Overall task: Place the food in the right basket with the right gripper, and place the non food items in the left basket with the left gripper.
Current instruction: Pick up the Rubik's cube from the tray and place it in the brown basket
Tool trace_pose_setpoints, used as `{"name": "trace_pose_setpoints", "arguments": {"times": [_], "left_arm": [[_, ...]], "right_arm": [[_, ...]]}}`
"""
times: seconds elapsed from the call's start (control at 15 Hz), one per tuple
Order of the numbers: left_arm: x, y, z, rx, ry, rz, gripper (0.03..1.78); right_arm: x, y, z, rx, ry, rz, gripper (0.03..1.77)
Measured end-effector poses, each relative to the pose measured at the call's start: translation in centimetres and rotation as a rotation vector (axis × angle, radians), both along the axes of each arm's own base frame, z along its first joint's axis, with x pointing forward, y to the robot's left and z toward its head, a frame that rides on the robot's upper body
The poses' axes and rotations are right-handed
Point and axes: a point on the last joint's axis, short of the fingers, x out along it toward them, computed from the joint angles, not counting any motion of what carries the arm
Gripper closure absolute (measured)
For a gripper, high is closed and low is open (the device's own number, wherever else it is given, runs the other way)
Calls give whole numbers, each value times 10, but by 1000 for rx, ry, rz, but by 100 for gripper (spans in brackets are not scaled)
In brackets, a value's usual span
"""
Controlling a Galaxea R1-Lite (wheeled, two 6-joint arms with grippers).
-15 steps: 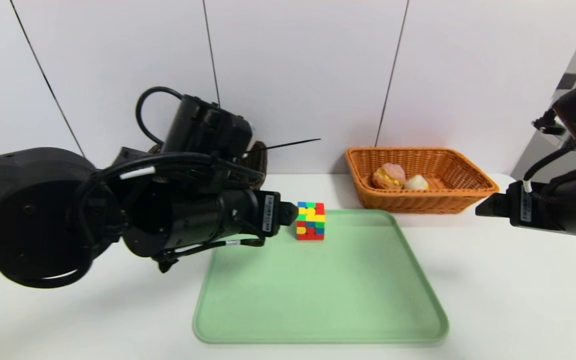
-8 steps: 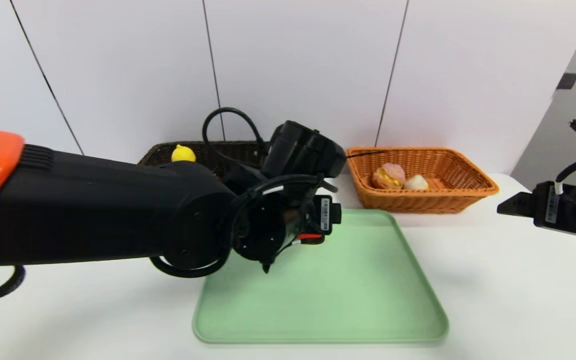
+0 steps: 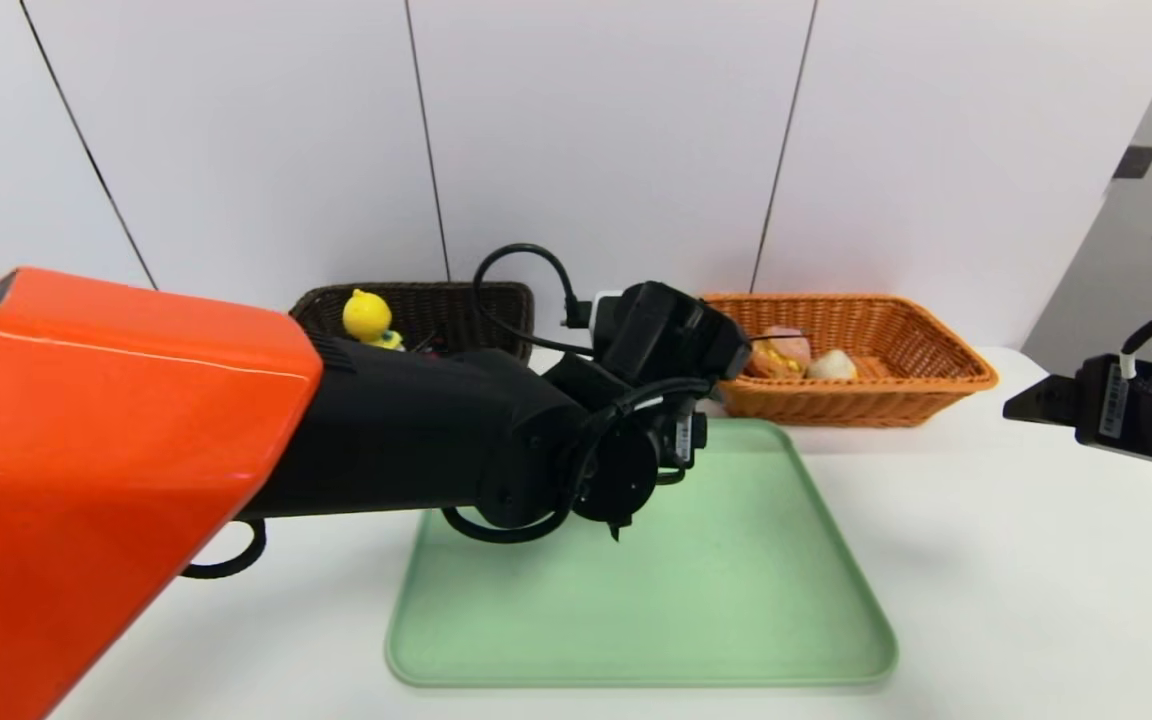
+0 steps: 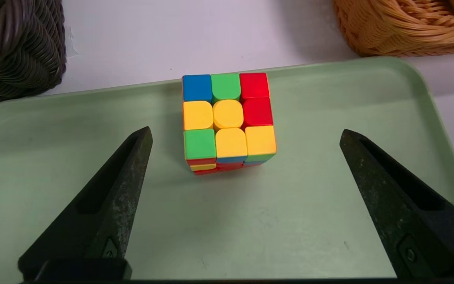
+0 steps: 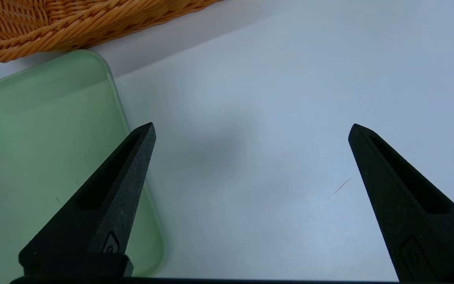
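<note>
The multicoloured cube [image 4: 227, 118] stands on the green tray [image 4: 329, 221] near the middle of its far edge. My left gripper [image 4: 246, 131] hovers open just above it, one finger on each side and neither touching. In the head view my left arm hides the cube. A yellow duck toy [image 3: 366, 315] sits in the dark brown left basket [image 3: 496, 305]. Two round pastries [image 3: 786, 350] lie in the orange right basket [image 3: 936, 370]. My right gripper [image 5: 250, 126] hangs open and empty over the bare table to the right of the tray.
The green tray [image 3: 756, 600] fills the middle of the white table [image 3: 1016, 600], with both baskets behind it against the wall. My left arm's orange and black links [image 3: 116, 450] stretch low across the table's left half.
My left arm has reached forward and to the right over the middle of the tray's far edge, and it now covers the cube in the head view. The right gripper has drawn back slightly to the right.
</note>
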Motion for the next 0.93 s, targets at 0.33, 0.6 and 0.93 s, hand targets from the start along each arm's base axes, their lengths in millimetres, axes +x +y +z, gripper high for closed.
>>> {"name": "trace_pose_setpoints", "arguments": {"times": [0.33,0.6,0.93], "left_arm": [[6,-7,-14,42,1,13,12],[9,-11,-18,47,1,17,12],[15,-16,-25,50,1,25,12]], "right_arm": [[0,0,0,6,-3,5,10],[-1,0,-1,5,1,6,10],[-3,-1,-4,3,8,6,10]]}}
